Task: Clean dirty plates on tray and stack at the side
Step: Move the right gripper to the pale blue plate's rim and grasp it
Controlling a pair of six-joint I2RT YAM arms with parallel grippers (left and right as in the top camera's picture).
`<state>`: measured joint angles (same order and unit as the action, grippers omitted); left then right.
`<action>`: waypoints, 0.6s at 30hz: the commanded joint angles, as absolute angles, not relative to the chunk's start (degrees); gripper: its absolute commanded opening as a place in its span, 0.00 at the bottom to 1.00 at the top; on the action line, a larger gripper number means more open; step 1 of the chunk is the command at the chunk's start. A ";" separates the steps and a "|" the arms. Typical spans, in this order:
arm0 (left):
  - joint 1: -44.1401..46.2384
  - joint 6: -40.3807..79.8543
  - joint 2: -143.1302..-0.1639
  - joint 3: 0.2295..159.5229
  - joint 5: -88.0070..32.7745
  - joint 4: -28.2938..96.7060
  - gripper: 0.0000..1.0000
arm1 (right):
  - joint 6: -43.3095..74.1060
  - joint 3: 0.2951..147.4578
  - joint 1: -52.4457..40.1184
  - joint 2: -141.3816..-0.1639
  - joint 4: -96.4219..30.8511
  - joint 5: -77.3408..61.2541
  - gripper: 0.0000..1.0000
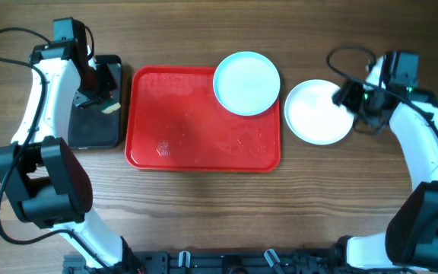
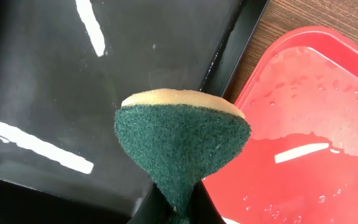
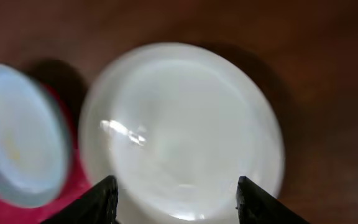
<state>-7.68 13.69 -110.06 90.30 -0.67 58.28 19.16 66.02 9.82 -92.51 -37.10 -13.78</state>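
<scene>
The red tray (image 1: 188, 129) lies mid-table, wet with droplets; it also shows in the left wrist view (image 2: 303, 124). One plate (image 1: 246, 82) sits on the tray's far right corner, and shows in the right wrist view (image 3: 14, 137). A second plate (image 1: 316, 113) lies on the table right of the tray, and fills the right wrist view (image 3: 179, 130). No third plate is visible apart from these. My left gripper (image 1: 103, 95) is shut on a green and yellow sponge (image 2: 182, 130) above the black bin. My right gripper (image 1: 346, 97) is open and empty at the right plate's far edge.
A black bin (image 1: 93, 103) stands left of the tray, its wet floor showing in the left wrist view (image 2: 73, 81). Cables loop behind both arms. The wooden table (image 1: 219, 205) extends in front of the tray.
</scene>
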 commanded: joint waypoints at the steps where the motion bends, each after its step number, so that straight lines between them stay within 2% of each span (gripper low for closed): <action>1: -7.84 14.46 -110.69 90.00 0.05 58.11 0.04 | 19.97 70.06 2.90 -91.68 -33.87 -18.50 0.61; 5: -7.84 14.46 -110.69 90.00 0.05 58.13 0.04 | 24.93 70.17 -5.28 -94.00 -28.25 -13.19 0.61; 10: -7.84 14.46 -110.69 90.00 0.05 58.13 0.04 | 26.74 74.26 -10.61 -102.41 -27.20 -8.86 0.59; 14: -7.84 14.46 -110.69 90.00 0.05 58.15 0.04 | 24.71 78.72 -11.31 -109.01 -27.44 -7.57 0.55; 18: -7.84 14.46 -110.69 90.00 0.05 58.15 0.04 | 22.63 80.27 -11.38 -112.73 -27.79 -7.42 0.46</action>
